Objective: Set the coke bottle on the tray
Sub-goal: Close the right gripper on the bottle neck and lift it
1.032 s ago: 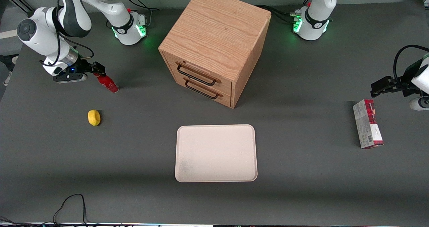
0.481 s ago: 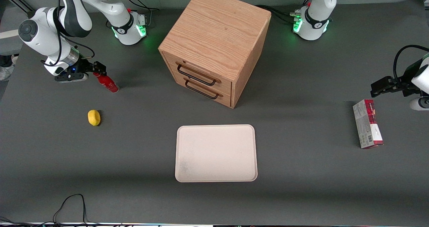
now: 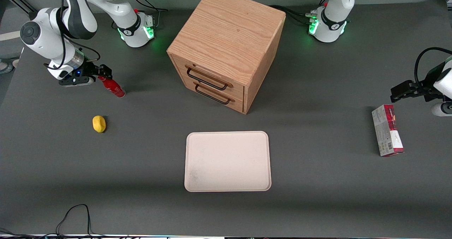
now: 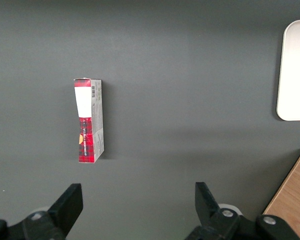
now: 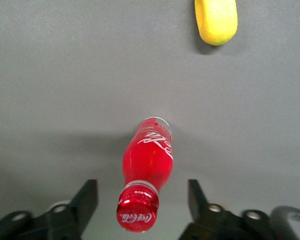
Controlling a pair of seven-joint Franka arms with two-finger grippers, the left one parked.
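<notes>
Dark grey matting covers the whole table, and everything sits apart on it. My gripper (image 3: 104, 72) hangs low at my own end, jaws spread wide, with the coke bottle's (image 3: 113, 87) red cap between my fingers (image 5: 87, 200) but neither one touching it. In the wrist view the bottle stands upright on the table, its base below me. A lemon (image 3: 99, 123) lies near the bottle, closer to the front camera than my gripper. Toward the middle stands a wooden drawer cabinet (image 3: 226, 48), and in front of its drawers lies the tray (image 3: 227, 161), well apart from me and bare. A red and grey carton (image 3: 387, 130) rests toward the parked arm's end. I judge the task barely begun: I am lined up, but closing, lifting, carrying and setting down are all left.
</notes>
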